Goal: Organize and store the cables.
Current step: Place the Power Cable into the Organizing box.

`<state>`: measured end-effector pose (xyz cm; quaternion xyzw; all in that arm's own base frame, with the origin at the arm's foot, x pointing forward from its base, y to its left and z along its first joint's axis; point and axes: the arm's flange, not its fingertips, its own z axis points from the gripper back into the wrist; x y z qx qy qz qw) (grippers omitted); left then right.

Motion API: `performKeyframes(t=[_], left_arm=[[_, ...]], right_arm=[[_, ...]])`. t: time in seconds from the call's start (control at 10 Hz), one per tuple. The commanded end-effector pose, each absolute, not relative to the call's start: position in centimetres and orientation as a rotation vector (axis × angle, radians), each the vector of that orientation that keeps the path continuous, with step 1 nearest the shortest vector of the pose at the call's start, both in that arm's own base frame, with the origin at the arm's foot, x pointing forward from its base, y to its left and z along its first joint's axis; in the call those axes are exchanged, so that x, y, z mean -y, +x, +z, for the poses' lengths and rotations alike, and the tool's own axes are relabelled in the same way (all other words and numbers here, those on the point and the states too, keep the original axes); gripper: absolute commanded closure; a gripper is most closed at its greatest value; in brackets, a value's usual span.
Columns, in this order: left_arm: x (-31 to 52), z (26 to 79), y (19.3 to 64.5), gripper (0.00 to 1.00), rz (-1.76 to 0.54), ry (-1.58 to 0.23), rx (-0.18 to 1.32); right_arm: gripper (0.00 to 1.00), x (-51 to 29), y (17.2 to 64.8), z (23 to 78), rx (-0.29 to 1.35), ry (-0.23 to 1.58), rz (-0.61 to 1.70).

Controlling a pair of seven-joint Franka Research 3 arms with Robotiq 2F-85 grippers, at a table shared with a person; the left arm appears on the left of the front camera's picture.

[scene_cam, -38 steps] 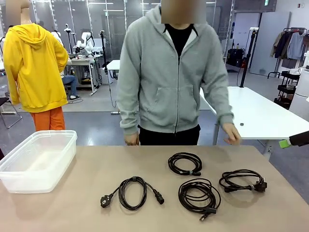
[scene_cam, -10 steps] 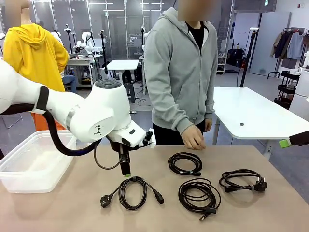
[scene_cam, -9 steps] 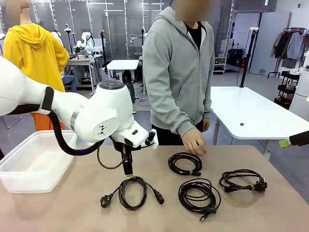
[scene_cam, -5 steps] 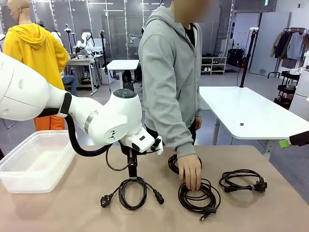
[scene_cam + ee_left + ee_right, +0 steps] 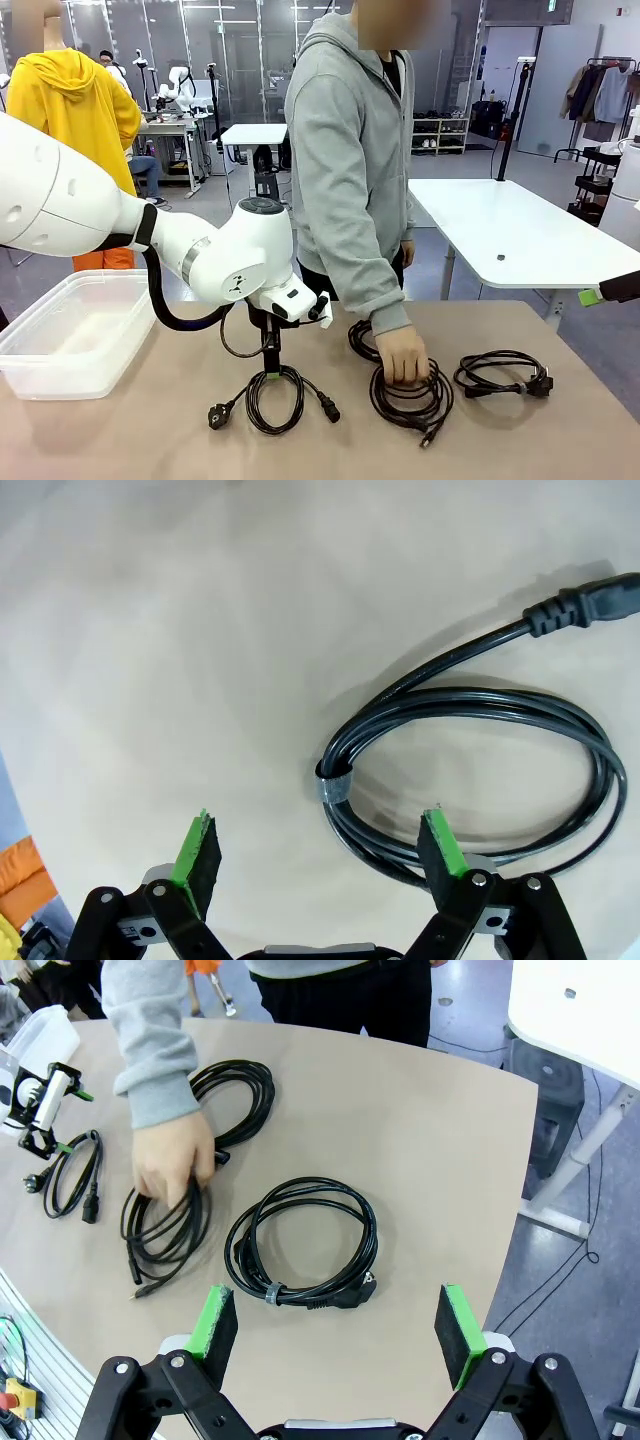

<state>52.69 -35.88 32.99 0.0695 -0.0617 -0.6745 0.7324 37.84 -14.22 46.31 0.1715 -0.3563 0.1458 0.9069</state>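
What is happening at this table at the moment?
The left gripper, jaws open, hangs over the tied part of a coiled cable. The person's hand grips a second coil. A third coil and a fourth coil lie nearby, and a clear bin stands at the left. The right gripper is open, off to the side.

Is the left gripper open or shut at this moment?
Open. The left gripper has its green pads wide apart, near the tie of the coiled cable, and grips nothing.

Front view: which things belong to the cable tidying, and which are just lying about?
Job: left cable, middle cable, far cable, right cable, clear plastic tub.
Just about: white table behind, clothes rack.
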Motion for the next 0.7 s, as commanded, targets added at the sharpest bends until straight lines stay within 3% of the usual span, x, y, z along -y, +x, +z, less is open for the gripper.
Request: performKeyframes(t=[0.0, 0.3, 0.4, 0.5, 0.6], left_arm=[[36.1, 32.5, 53.6, 0.00, -1.522, 0.084, 0.130], [37.0, 31.5, 54.1, 0.00, -1.558, 0.024, 0.126], [37.0, 31.4, 54.3, 0.18, -1.545, 0.016, 0.120], [37.1, 31.2, 54.4, 0.60, -1.548, 0.021, 0.103], [37.1, 31.3, 54.4, 0.78, -1.547, 0.022, 0.095]], right_arm=[[0.00, 14.2, 37.8, 46.4, 0.727, 0.349, 0.298], [0.00, 14.2, 37.8, 46.4, 0.727, 0.349, 0.298], [0.00, 14.2, 37.8, 46.4, 0.727, 0.349, 0.298], [0.00, 14.2, 37.8, 46.4, 0.727, 0.349, 0.298], [0.00, 14.2, 37.8, 46.4, 0.727, 0.349, 0.298]])
